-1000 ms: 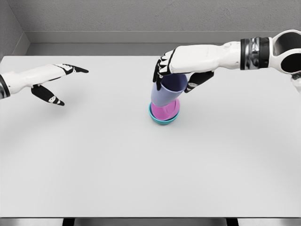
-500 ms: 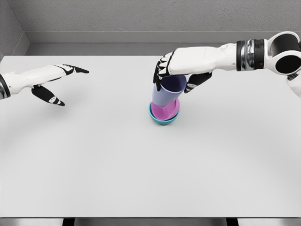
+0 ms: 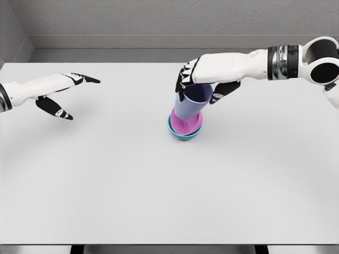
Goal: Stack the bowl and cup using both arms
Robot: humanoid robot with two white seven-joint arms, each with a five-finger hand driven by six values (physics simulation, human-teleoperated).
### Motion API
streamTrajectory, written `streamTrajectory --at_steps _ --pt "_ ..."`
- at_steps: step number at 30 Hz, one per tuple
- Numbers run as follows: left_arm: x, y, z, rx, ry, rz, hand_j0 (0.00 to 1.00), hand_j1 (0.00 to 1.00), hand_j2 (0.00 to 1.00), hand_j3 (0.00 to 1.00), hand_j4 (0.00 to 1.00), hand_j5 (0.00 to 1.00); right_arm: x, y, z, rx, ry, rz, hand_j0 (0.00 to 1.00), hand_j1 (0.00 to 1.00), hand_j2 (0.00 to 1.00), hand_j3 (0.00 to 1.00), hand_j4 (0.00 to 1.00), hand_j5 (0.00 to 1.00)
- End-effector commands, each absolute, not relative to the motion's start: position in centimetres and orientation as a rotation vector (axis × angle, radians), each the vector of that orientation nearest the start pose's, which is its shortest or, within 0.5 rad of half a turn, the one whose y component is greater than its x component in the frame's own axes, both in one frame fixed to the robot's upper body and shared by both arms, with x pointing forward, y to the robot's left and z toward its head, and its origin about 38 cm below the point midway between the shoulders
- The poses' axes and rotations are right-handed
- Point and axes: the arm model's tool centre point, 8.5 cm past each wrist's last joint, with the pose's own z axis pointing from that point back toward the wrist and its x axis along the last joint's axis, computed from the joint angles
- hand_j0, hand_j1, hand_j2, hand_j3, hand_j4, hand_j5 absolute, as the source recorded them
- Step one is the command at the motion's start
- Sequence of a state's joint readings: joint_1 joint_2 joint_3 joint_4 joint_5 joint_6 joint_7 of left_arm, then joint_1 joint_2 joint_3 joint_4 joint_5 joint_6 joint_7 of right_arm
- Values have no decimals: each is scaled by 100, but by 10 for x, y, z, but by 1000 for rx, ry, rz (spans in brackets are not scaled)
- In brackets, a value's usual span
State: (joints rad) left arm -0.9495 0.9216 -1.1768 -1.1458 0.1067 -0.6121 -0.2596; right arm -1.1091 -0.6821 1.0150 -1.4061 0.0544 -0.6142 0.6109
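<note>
A lilac cup (image 3: 190, 106) stands slightly tilted inside a pink bowl nested in a teal bowl (image 3: 184, 135), a little behind the middle of the white table (image 3: 159, 185). My right hand (image 3: 197, 91) reaches in from the right and is curled over the cup's rim, fingers on its left side and thumb (image 3: 222, 92) on its right. My left hand (image 3: 77, 96) hovers over the table's far left with its fingers spread, holding nothing.
A grey wall (image 3: 159, 21) runs behind the table's back edge. The table's front edge lies along the bottom of the view.
The right hand has shifted slightly up and to the right, and the cup has moved a little to the right with it. The left arm has not moved.
</note>
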Motion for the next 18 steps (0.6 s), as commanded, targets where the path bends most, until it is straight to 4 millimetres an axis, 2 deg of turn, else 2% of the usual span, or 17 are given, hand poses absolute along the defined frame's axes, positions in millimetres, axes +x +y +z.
streamTrajectory --at_steps 1,5,9,18 --pt "466 357 205 224 -1477 -1675 100 100 100 100 100 100 462 -183 302 114 2040 -2834 59 59 59 59 59 59" --pt "466 356 205 223 -1478 -1676 100 100 100 100 100 100 462 -183 300 111 2039 -2837 60 60 60 60 60 60" --pt "465 355 205 218 -1480 -1681 100 100 100 100 100 100 462 -183 300 132 2020 -2843 75 75 75 75 75 75" --pt "465 355 205 218 -1480 -1681 100 100 100 100 100 100 460 -177 300 124 2012 -2831 84 84 84 84 84 84"
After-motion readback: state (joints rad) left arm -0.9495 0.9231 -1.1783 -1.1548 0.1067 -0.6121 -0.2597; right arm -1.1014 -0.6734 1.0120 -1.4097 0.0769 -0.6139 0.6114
